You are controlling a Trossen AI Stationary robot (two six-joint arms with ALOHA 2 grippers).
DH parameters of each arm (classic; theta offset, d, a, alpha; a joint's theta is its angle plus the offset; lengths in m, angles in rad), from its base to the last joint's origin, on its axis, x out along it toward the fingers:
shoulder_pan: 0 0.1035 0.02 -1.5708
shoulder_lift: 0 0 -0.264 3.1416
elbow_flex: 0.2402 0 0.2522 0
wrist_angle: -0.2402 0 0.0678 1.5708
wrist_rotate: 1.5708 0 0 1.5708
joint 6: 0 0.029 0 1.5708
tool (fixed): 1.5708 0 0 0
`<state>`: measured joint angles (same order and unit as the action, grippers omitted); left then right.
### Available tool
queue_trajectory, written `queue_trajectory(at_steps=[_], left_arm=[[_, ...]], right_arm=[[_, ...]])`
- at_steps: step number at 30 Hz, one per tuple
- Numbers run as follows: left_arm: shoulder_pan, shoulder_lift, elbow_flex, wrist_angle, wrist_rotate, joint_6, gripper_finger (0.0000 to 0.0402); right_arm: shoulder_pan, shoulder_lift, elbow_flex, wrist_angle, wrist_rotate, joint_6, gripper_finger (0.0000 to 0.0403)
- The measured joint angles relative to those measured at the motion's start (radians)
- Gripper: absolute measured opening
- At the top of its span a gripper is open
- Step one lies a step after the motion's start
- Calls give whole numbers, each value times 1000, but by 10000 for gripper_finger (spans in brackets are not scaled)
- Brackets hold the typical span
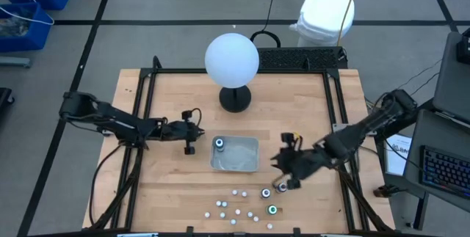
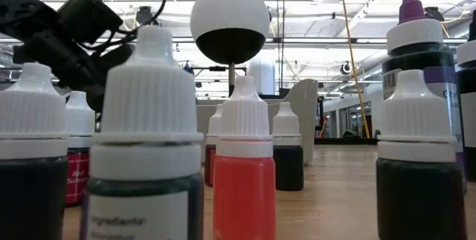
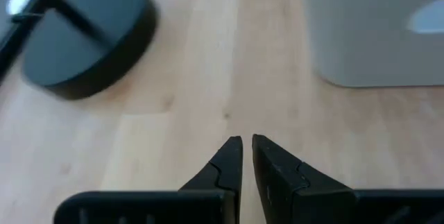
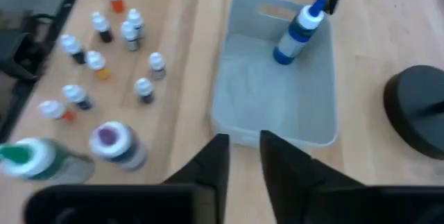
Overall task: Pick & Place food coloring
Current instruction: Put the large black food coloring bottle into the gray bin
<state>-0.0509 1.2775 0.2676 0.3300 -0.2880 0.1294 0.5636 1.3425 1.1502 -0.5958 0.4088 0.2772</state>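
The food coloring is a set of small bottles. One blue-capped bottle point(image 4: 298, 33) stands inside the grey tray point(image 4: 277, 106), in the tray's far left corner point(image 1: 219, 144). Three bigger dark bottles point(image 1: 272, 210) and several small white-capped ones point(image 1: 235, 208) stand on the table near its front edge. My right gripper point(image 4: 244, 156) hangs raised to the right of the tray point(image 1: 280, 165); its fingers are almost together and nothing is between them. My left gripper point(image 3: 247, 148) is shut over bare wood just left of the tray point(image 1: 189, 147).
A big white globe point(image 1: 231, 59) on a round black base point(image 3: 90, 37) stands behind the tray. A black frame point(image 1: 330, 90) runs round the wooden tabletop. In the low view the bottles point(image 2: 242, 173) stand close in front.
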Motion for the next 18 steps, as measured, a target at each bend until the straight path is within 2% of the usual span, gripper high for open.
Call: queue_trajectory(at_steps=[5, 10, 14, 18], left_arm=[[-8, -128, 0, -137, 19, -19, 42], [-32, -212, 0, -195, 26, -62, 42], [-50, -245, 0, -208, 27, -88, 42], [-65, -253, 0, -221, 26, -79, 42]], right_arm=[[139, -40, -72, 0, 165, 88, 8], [233, -80, -174, 34, 270, 237, 9], [257, -111, -277, 141, 247, 290, 4], [258, -141, -348, 267, 220, 264, 1]])
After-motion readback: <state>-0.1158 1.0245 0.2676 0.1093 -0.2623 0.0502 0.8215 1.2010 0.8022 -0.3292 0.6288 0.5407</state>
